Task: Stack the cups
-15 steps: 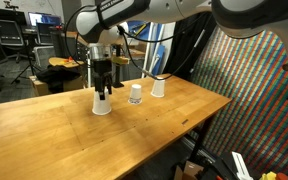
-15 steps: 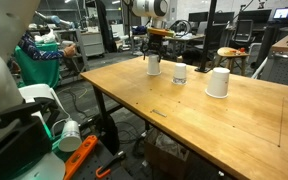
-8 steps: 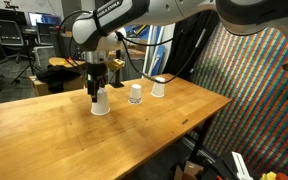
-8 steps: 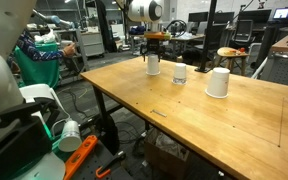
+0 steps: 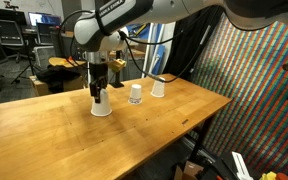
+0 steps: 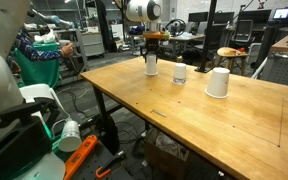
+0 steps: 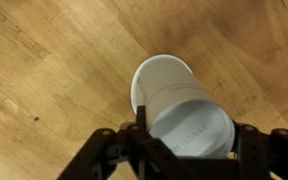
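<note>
Cup (image 7: 174, 95), white and tapered, stands inverted inside the claw (image 7: 192, 130); whether it grips is unclear.

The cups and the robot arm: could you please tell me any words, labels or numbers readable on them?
None is legible.
White cup under the wrist camera: lettering on its bottom, too blurred to read.
Middle cup and third cup: plain, as far as shows.
Robot arm: dark marks, perhaps lettering, too blurred to read.
</note>
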